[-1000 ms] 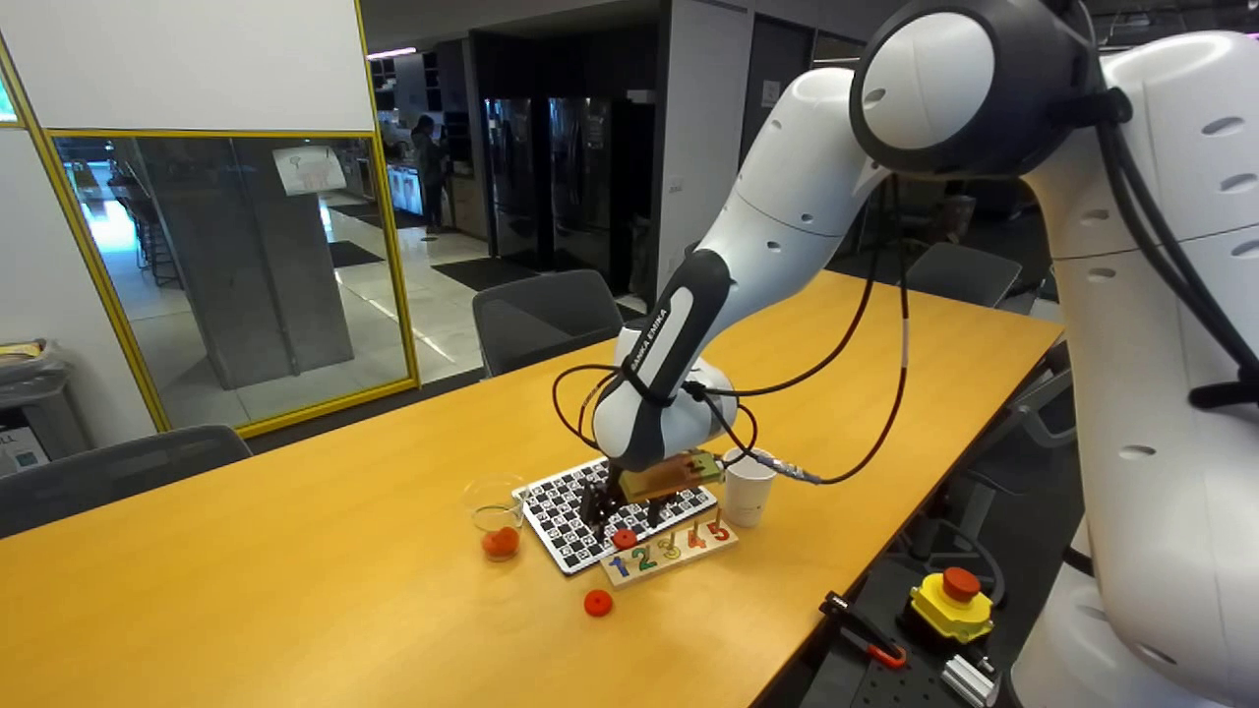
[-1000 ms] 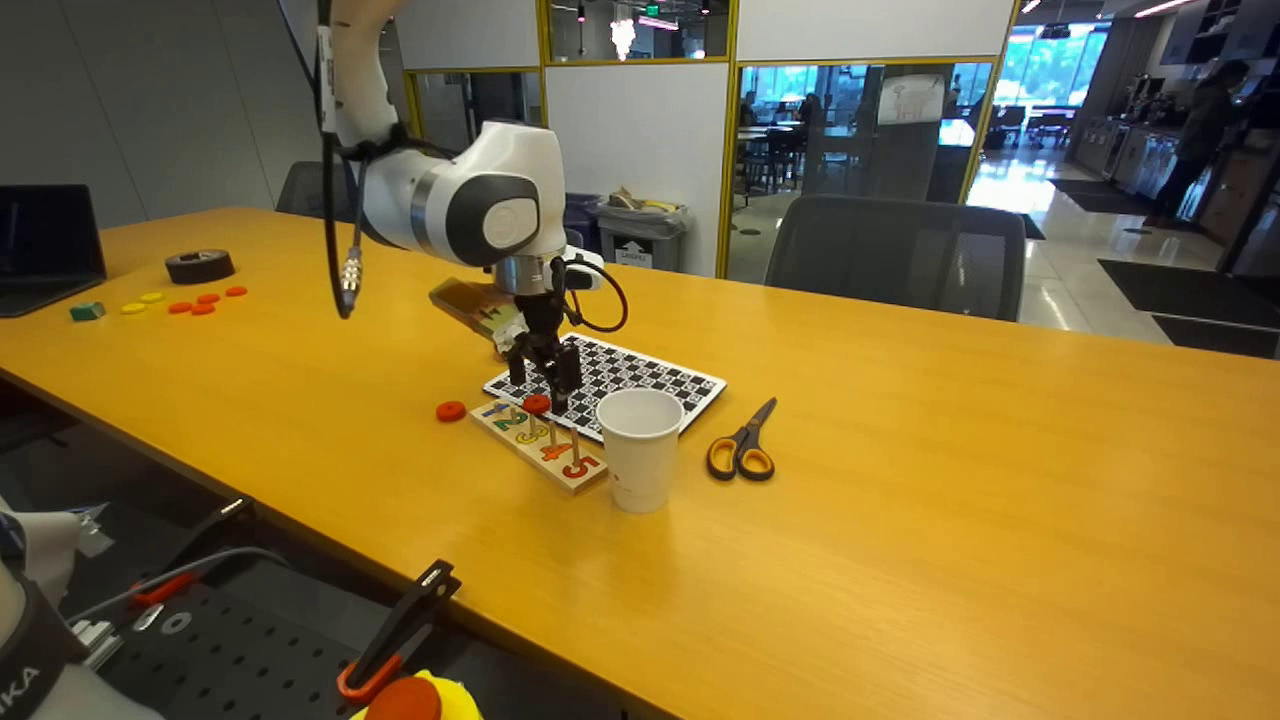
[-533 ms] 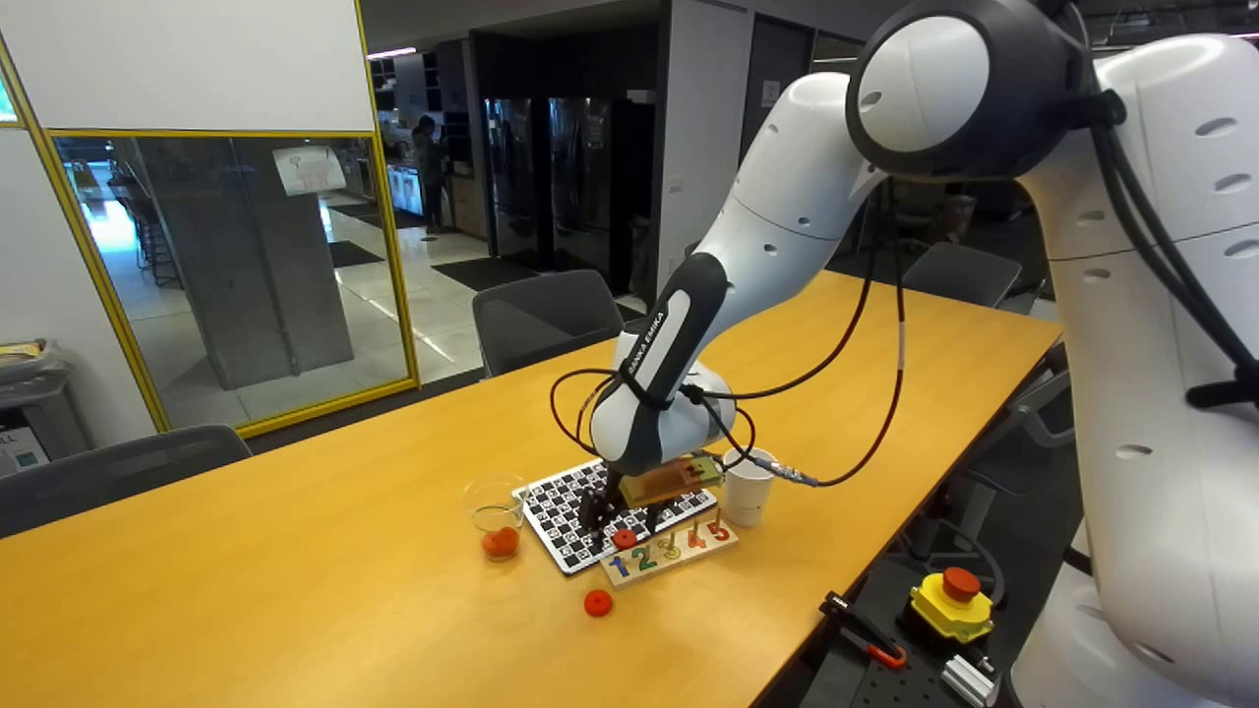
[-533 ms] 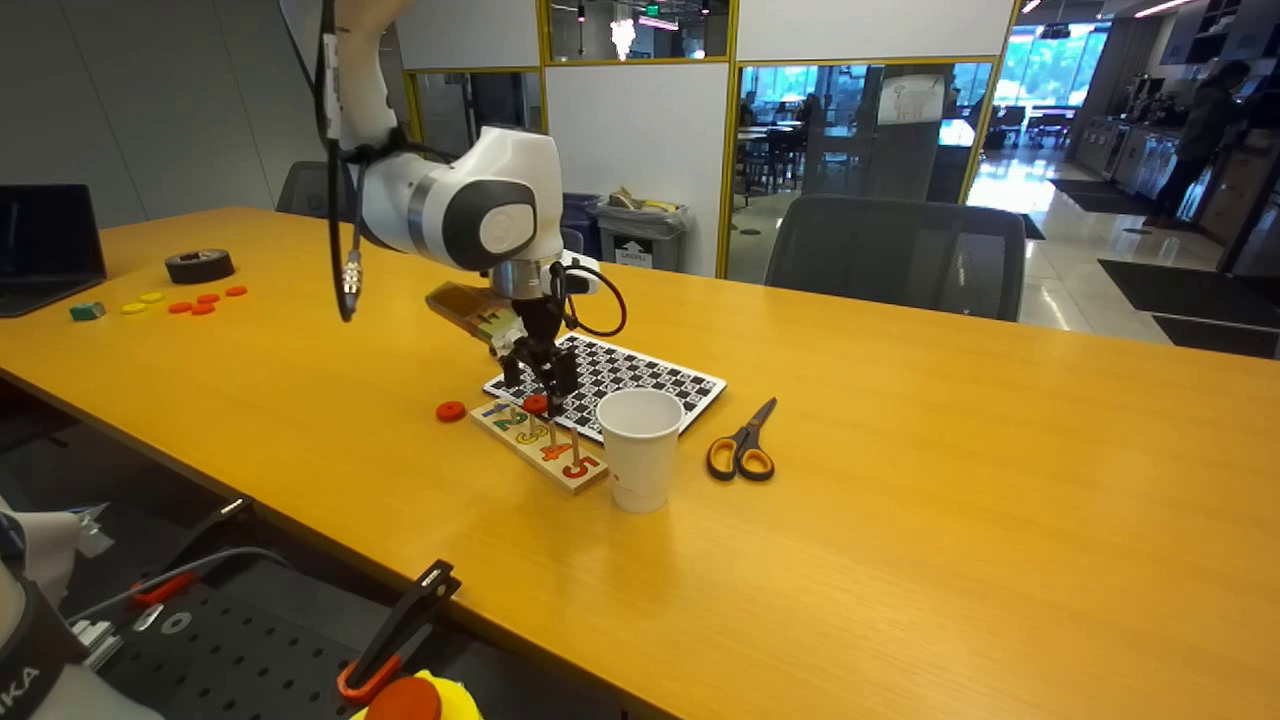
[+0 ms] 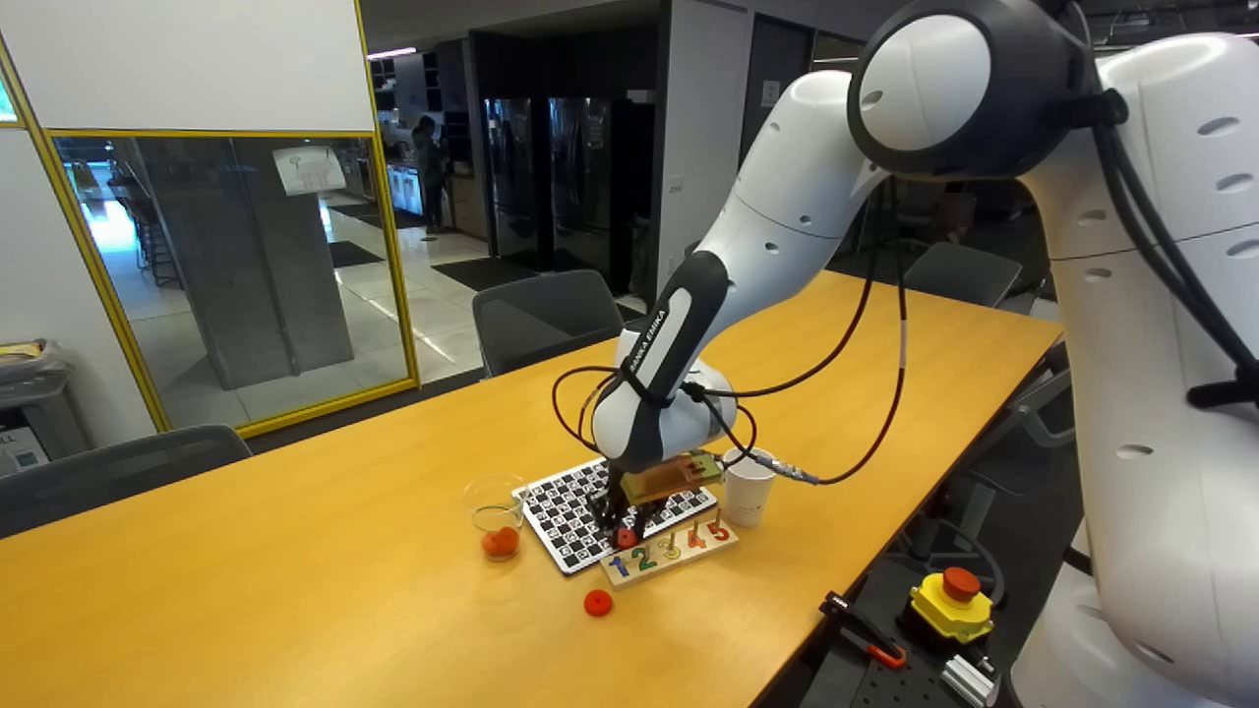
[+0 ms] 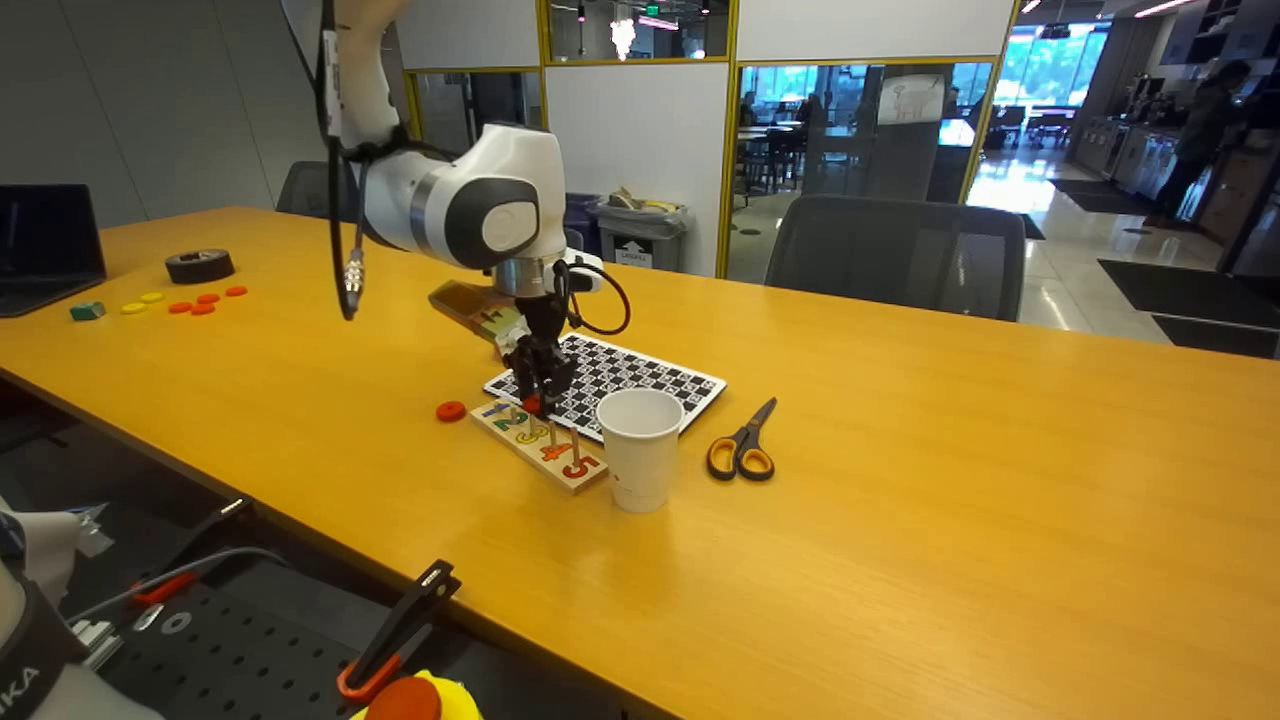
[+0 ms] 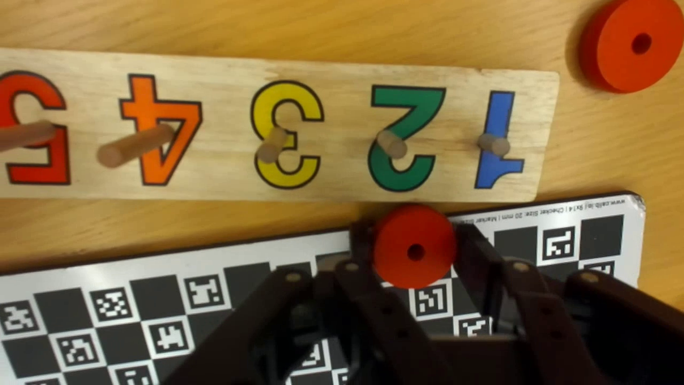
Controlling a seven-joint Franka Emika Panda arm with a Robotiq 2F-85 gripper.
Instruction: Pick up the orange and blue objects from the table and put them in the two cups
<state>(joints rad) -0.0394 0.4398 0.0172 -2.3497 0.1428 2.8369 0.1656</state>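
In the wrist view, the orange-red disc was between the two fingers, with contact at both its sides, so the jaws were grasping it. Being round, the disc had no long axis. It was beside the long edge of the peg board, at the number 2, and over the border of the checkered board. Whether it rested there or hung free could not be told.

In an exterior view, the arm slanted down over the tabletop, and the jaws pointed downward at the checkered board's long edge. The clear cup, in which were orange-red pieces, stood near the short edge of this board. It was probably the destination, so the next move seemed to require a lift and then a sideways carry past that short edge. A second disc lay on the tabletop near the peg board's corner at number 1.

In an exterior view, the wrist stood almost vertical above the jaws. The white cup was just beside the peg board's corner at number 5.
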